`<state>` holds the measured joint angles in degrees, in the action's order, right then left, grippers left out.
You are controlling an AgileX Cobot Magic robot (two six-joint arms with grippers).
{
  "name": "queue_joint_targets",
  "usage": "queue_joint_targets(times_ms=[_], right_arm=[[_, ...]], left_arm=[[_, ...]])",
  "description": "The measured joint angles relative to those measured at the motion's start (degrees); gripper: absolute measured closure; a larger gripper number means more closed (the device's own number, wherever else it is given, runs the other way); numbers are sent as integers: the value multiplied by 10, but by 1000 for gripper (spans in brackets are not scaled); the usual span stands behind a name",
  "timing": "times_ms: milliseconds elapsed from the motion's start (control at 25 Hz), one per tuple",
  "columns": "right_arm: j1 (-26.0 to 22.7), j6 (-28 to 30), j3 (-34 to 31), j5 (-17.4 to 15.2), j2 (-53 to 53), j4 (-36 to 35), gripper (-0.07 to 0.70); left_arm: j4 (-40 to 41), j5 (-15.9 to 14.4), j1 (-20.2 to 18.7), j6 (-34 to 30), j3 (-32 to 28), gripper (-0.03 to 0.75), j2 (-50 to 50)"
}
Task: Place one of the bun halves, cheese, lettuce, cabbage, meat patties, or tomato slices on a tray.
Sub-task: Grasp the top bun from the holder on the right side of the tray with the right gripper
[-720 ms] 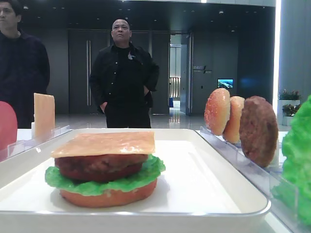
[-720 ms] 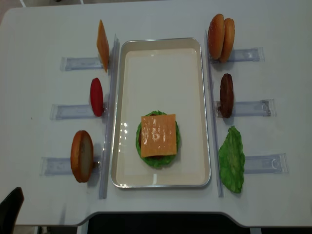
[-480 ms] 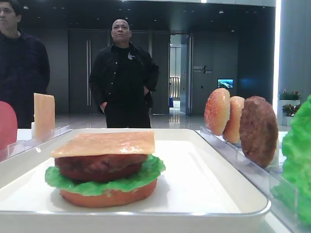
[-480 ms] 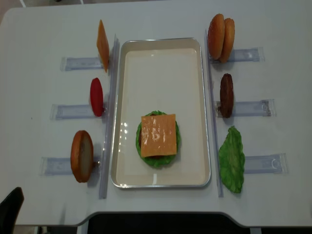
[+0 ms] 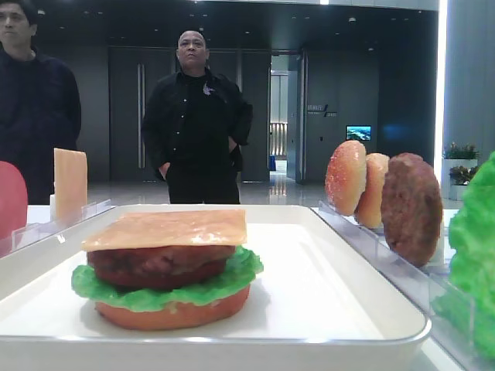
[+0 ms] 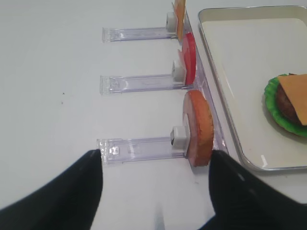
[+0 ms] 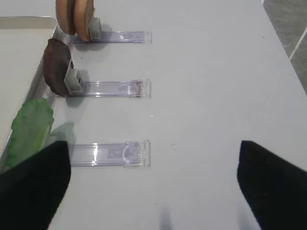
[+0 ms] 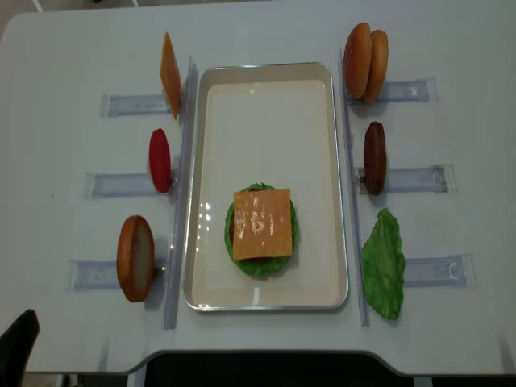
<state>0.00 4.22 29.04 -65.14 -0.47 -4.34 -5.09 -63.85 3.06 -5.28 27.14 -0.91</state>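
1. on the tray (image 8: 205, 161) a stack stands: bottom bun, lettuce, patty, cheese (image 8: 262, 223) on top.
2. the seeded top bun (image 8: 358, 49) waits in its rack.
3. right gripper (image 7: 153, 187) and left gripper (image 6: 156, 189) both spread, empty.

My right gripper (image 7: 153, 191) hangs above the table on the right side, jaws spread as wide as they go, nothing between them. In the right wrist view its two dark fingers (image 7: 33, 184) fill the near left and near right corners with a broad gap between.

My left gripper (image 6: 156, 191) hangs on the left side, also spread, its black fingers (image 6: 72, 191) framing the near edge of the left wrist view and holding nothing. From the overhead view only a dark corner of my left arm (image 8: 16, 339) shows at the near left edge; my right arm stays out of that view.
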Motion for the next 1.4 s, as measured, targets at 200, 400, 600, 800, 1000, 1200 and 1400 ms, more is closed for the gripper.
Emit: queue_joint_targets(times_ms=[200,400,600,800,1000,1200,1400], right_arm=[[0,0,0,0,0,-1,57],[0,2,7,9,0,-3,135],[0,2,16,13,26,-18,176],[0,2,42,14,149,-43,192],[0,2,107,14,288,-45,195],[0,3,191,8,416,-45,195],[0,3,269,-6,539,-45,195]], left_arm=[[0,0,0,0,0,192,0],[0,0,0,0,0,192,0],[0,0,0,0,0,192,0],[0,0,0,0,0,192,0],[0,0,0,0,0,192,0],[0,0,0,0,0,192,0],[0,1,0,0,0,192,0]])
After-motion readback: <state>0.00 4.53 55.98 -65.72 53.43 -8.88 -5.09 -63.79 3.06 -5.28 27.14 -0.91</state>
